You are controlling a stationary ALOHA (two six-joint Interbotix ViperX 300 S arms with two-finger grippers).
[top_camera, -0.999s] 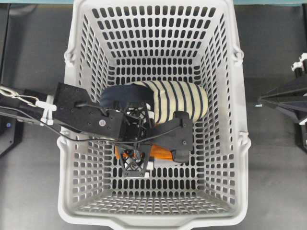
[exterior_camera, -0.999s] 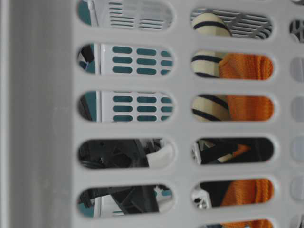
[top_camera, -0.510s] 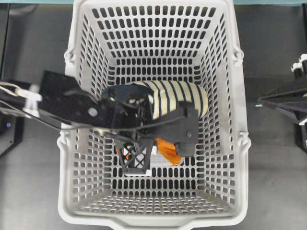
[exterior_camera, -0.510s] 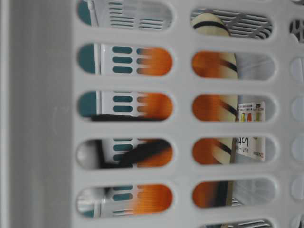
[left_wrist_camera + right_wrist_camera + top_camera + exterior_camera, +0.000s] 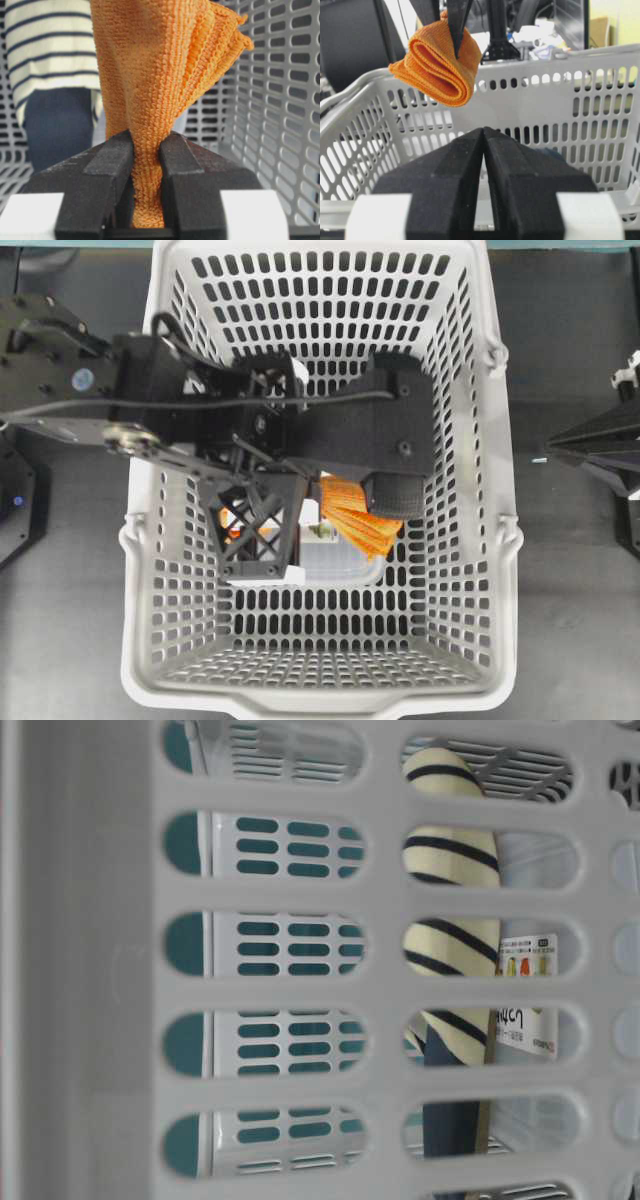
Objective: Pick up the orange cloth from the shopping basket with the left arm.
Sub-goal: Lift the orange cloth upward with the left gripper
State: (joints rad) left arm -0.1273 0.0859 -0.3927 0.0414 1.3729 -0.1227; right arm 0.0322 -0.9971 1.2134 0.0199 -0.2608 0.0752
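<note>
Left gripper (image 5: 146, 165): both jaws clamped on the orange cloth (image 5: 160, 80). The fabric is pinched into a narrow neck between them and fans out beyond the tips in folded layers.

Right wrist view: the orange cloth (image 5: 437, 65) hangs as a loose folded roll from the pinch of the left gripper (image 5: 454, 30), above the rim of the shopping basket (image 5: 560, 62) and clear of it.

Overhead view: the left arm (image 5: 150, 400) reaches across the basket's left rim (image 5: 150, 330); the cloth (image 5: 355, 518) shows just beside a black part of the arm, over the basket's interior.

Navy-and-cream striped slipper (image 5: 47, 55) lies on the basket floor behind the cloth, not touching it. Table-level view shows the slipper (image 5: 450, 935) through the wall slots, with a labelled clear package (image 5: 525, 995) beside it; no orange at that level.

Right gripper (image 5: 484, 150): jaws pressed together, holding nothing, outside the basket on the right side.
</note>
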